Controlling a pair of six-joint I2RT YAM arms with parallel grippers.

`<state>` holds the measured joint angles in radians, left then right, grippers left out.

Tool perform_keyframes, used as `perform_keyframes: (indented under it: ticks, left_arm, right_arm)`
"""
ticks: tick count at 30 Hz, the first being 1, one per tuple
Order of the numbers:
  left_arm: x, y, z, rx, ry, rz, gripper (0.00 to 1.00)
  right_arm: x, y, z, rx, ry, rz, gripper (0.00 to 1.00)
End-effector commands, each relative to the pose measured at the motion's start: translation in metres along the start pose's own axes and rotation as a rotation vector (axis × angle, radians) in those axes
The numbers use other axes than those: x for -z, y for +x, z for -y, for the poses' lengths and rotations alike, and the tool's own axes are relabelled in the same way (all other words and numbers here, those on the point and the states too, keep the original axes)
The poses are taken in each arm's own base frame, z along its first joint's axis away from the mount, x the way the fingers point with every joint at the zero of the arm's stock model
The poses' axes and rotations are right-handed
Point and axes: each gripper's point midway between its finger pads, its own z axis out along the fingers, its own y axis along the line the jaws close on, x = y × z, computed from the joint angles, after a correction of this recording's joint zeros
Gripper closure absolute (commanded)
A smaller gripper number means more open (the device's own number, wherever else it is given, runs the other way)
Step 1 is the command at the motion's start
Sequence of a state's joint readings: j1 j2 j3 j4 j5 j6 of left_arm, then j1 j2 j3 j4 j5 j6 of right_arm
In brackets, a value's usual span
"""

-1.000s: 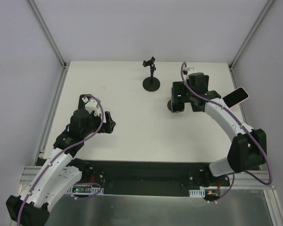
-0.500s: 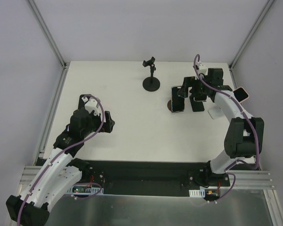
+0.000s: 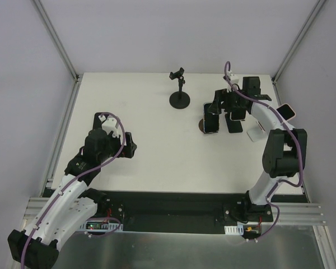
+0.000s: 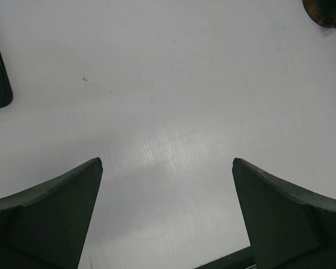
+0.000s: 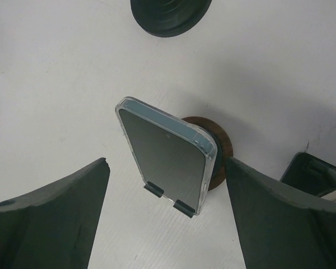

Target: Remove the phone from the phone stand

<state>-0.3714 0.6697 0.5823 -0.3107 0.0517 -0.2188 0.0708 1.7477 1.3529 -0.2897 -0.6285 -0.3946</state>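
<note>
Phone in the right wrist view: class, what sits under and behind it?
Two black hooks cradle the lower edge of the phone; a round brown base shows behind. What props its back is covered.

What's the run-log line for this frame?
phase: pre-grasp | right gripper: open, facing phone | phone: on phone stand, ungripped | left gripper: open, over table
</note>
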Motion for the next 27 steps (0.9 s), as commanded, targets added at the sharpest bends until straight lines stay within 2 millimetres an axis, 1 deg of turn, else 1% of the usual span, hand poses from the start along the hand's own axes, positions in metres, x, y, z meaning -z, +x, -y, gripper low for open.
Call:
perform_keyframes:
  ticks: [1,8,14,15,16,17,19,20,22,23,25,27]
  left_arm:
    - [-0.001,-0.010,0.005,-0.015,0.029,0.028,0.01]
    - [-0.001,-0.010,0.007,-0.015,0.038,0.026,0.01]
    - [0.000,-0.011,0.007,-0.020,0.039,0.028,0.01]
    - [0.000,-0.011,0.007,-0.018,0.039,0.028,0.01]
    - [0.000,-0.011,0.007,-0.020,0.039,0.028,0.01]
    - [0.000,-0.011,0.007,-0.018,0.040,0.027,0.01]
    - [-0.001,-0.011,0.007,-0.017,0.043,0.025,0.01]
    - [-0.001,-0.011,0.008,-0.018,0.044,0.023,0.01]
    - [-0.001,-0.011,0.008,-0.019,0.048,0.022,0.01]
    - [-0.001,-0.010,0.009,-0.018,0.049,0.020,0.01]
    - [-0.001,-0.011,0.009,-0.018,0.050,0.022,0.01]
    - [-0.001,-0.011,0.009,-0.016,0.051,0.021,0.01]
  right_arm:
    - [-0.007,-0.007,-0.010,0.060,-0.040,-0.007,0.14]
    - [-0.021,0.008,-0.016,0.050,-0.062,-0.054,0.20]
    - [-0.022,0.017,-0.018,0.035,-0.070,-0.068,0.34]
    - [-0.020,0.017,-0.019,0.038,-0.068,-0.063,0.40]
    - [-0.020,0.021,-0.020,0.031,-0.069,-0.071,0.43]
    - [-0.019,0.021,-0.020,0.034,-0.069,-0.067,0.49]
    - [-0.016,0.022,-0.022,0.028,-0.066,-0.061,0.54]
    - [-0.017,0.025,-0.022,0.026,-0.065,-0.059,0.60]
    - [-0.014,0.026,-0.023,0.020,-0.060,-0.047,0.66]
    - [-0.014,0.029,-0.024,0.019,-0.060,-0.046,0.72]
    - [-0.011,0.028,-0.025,0.016,-0.058,-0.037,0.78]
    - [-0.011,0.032,-0.025,0.011,-0.055,-0.040,0.86]
